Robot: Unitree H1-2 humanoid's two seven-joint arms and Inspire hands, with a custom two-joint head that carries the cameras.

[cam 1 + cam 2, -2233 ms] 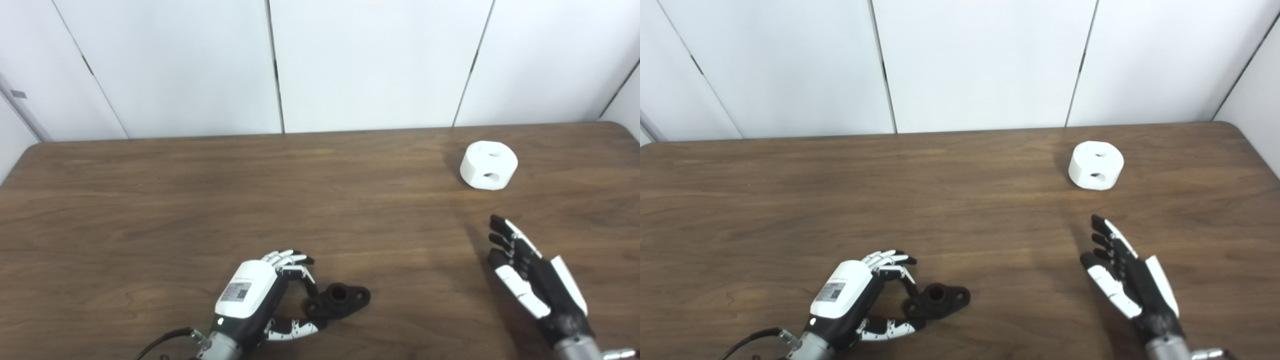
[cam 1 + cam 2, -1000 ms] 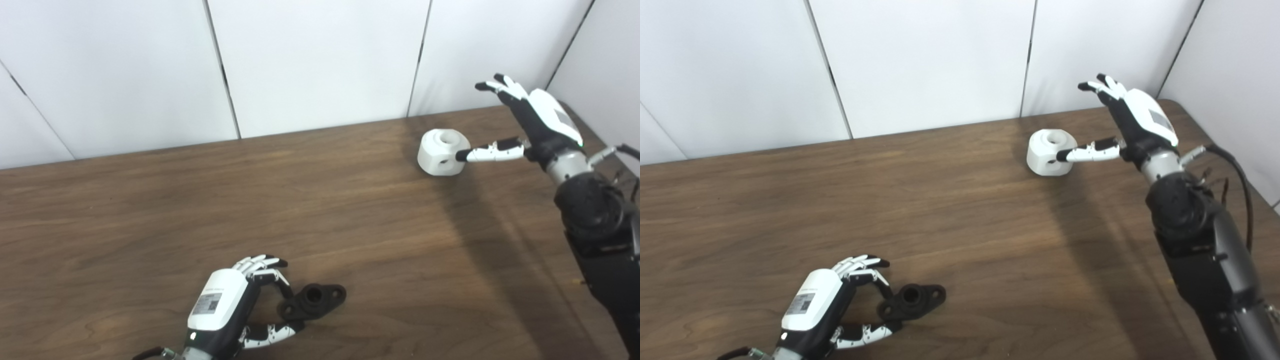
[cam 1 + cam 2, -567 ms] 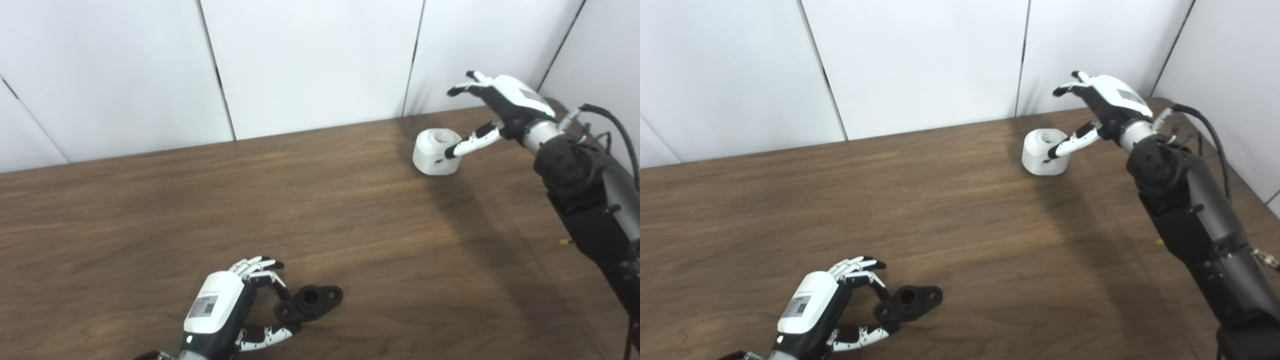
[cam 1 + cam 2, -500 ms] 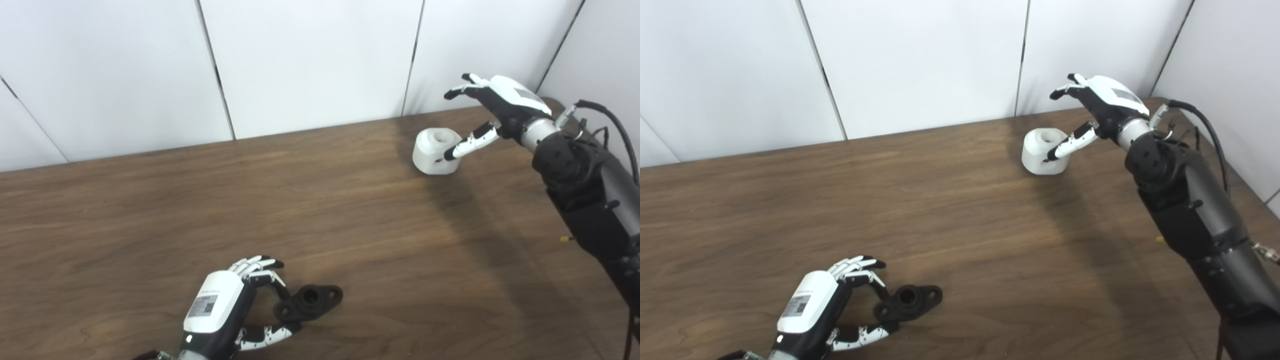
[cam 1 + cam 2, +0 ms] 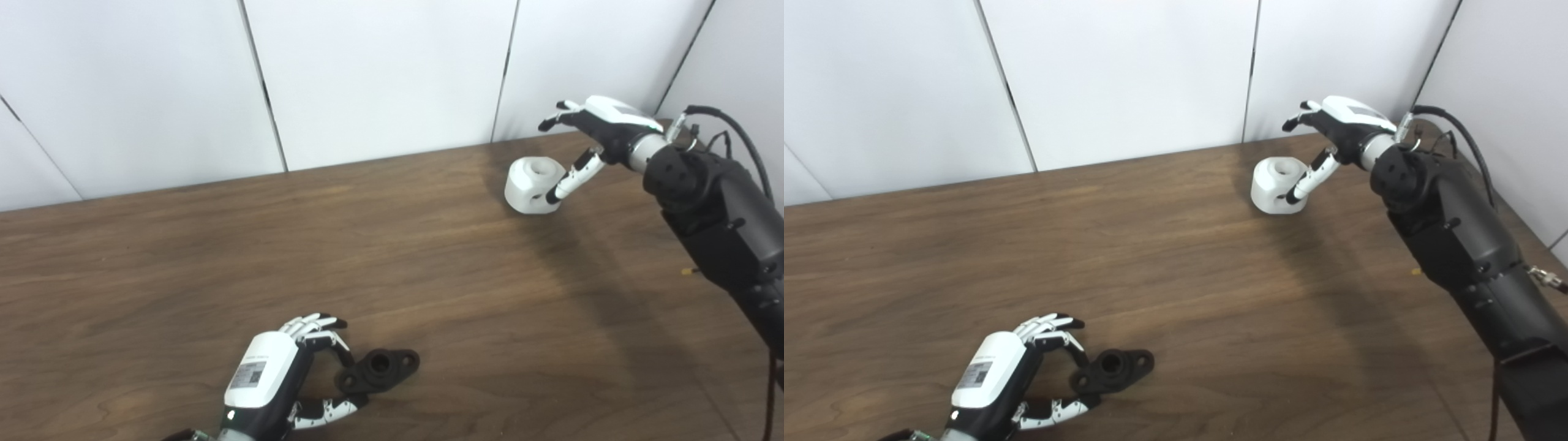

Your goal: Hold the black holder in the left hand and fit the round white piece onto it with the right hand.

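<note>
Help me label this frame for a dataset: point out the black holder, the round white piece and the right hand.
black holder [image 5: 380,370], left eye view, rim of its central bore.
round white piece [image 5: 531,183], left eye view, its curved side wall.
right hand [image 5: 1344,125], right eye view, the back of the hand.

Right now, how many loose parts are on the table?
2. The round white piece sits far right, right hand open around it. The black holder lies near front, beside the open left hand. None seems hidden.
</note>
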